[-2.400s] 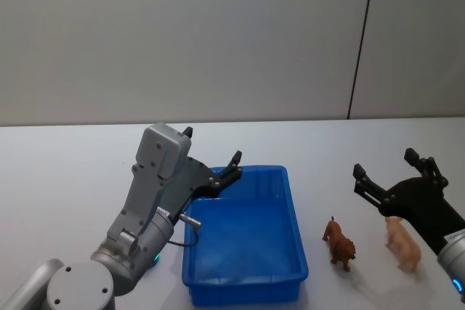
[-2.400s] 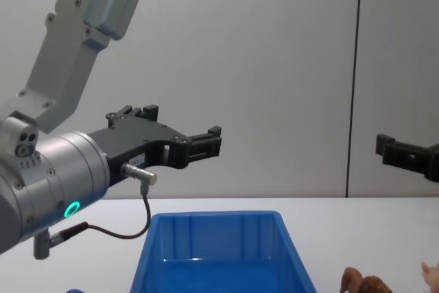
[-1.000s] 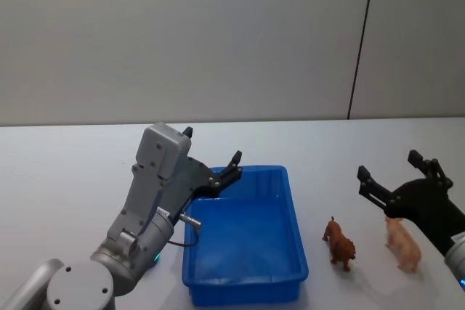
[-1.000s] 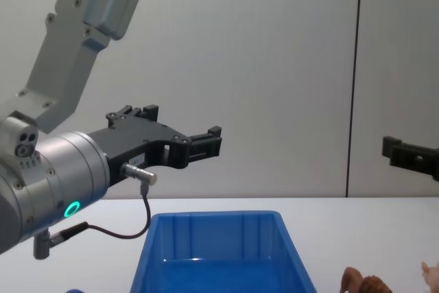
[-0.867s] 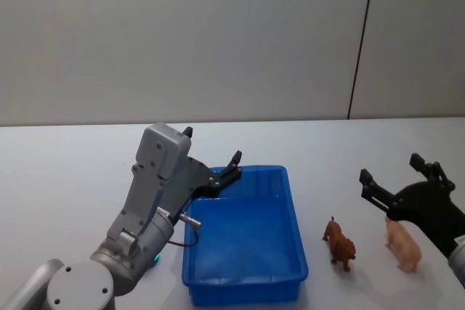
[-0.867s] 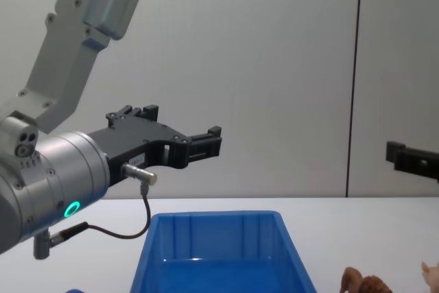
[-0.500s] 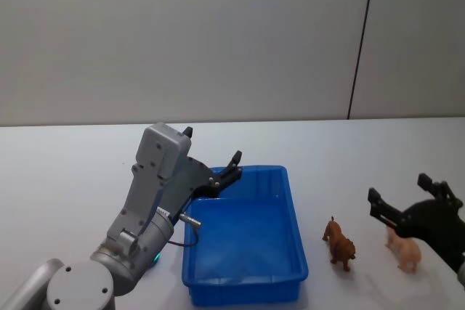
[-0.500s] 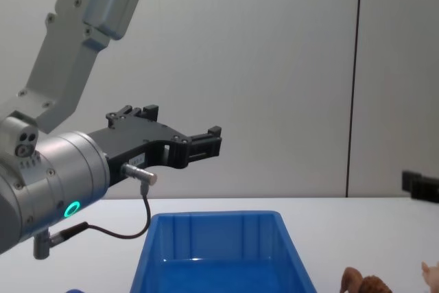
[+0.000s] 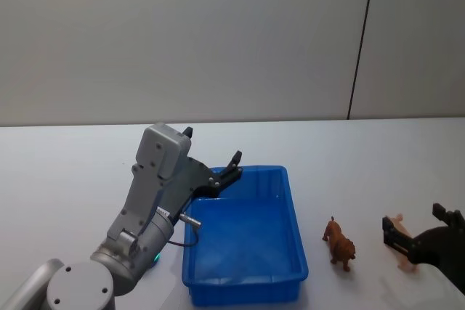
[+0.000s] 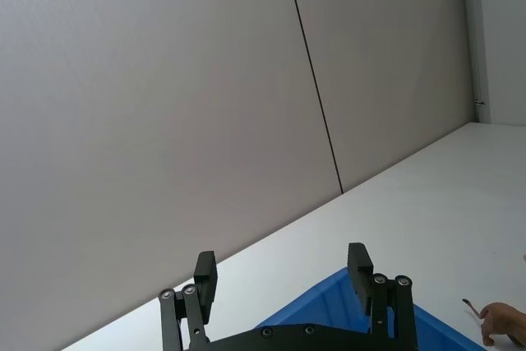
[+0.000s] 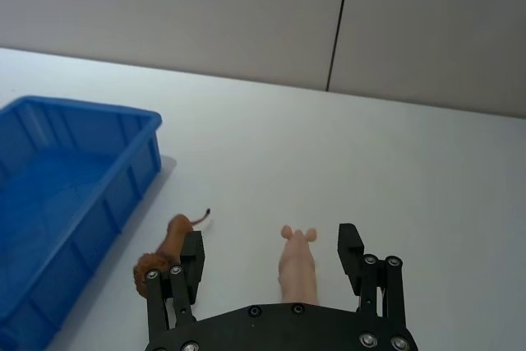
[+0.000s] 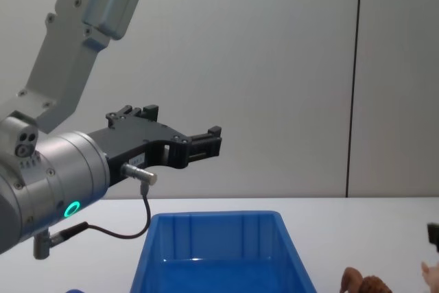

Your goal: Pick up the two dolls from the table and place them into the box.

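Pink pig doll (image 11: 297,265), rump hidden, between spread right claw (image 11: 271,244); lion doll (image 11: 164,248) beside; left claw (image 10: 281,259) spread above box (image 9: 254,170); white bench (image 11: 427,170), grey wall (image 9: 218,34).

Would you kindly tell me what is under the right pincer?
The pale pink doll stands on the table between the open fingers of the right pincer; its hindquarters are hidden by the pincer's body. The brown doll stands outside one finger. The left pincer hovers over the box.
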You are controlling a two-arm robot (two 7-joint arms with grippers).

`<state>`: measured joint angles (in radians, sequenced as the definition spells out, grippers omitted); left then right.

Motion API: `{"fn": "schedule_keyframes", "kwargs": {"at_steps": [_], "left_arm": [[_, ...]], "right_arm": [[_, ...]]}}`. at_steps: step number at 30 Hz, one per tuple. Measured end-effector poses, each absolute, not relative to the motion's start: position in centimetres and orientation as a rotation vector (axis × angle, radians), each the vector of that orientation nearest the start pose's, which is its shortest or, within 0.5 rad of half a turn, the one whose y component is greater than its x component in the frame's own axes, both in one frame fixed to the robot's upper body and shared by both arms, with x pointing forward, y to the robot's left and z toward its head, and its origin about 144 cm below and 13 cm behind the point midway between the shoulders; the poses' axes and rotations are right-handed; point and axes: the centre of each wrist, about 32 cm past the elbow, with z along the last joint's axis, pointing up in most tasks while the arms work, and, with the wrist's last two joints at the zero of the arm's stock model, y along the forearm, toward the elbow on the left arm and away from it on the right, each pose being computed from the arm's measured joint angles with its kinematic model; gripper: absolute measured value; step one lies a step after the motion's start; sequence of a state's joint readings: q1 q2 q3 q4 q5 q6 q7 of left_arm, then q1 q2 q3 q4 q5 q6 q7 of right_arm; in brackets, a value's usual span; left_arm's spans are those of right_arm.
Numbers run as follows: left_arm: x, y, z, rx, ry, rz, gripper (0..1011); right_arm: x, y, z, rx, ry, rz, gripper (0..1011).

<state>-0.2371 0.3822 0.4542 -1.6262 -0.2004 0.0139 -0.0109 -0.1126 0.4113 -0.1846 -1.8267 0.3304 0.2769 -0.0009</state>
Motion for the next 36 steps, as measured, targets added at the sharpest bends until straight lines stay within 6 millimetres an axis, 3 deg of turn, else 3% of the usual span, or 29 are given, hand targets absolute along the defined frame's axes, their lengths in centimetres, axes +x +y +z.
{"fn": "schedule_keyframes", "kwargs": {"at_steps": [16,36], "left_arm": [[49.2,19.8,120.4,0.061,-0.268,1.124,1002],[49.2,19.8,120.4,0.061,-0.267,1.124,1002]], "right_arm": [[42.6,-26.8,115.8,-0.322,0.168,-1.340,1001],[43.5,-27.6,113.7,-0.252,0.282,-1.334,1001]]}}
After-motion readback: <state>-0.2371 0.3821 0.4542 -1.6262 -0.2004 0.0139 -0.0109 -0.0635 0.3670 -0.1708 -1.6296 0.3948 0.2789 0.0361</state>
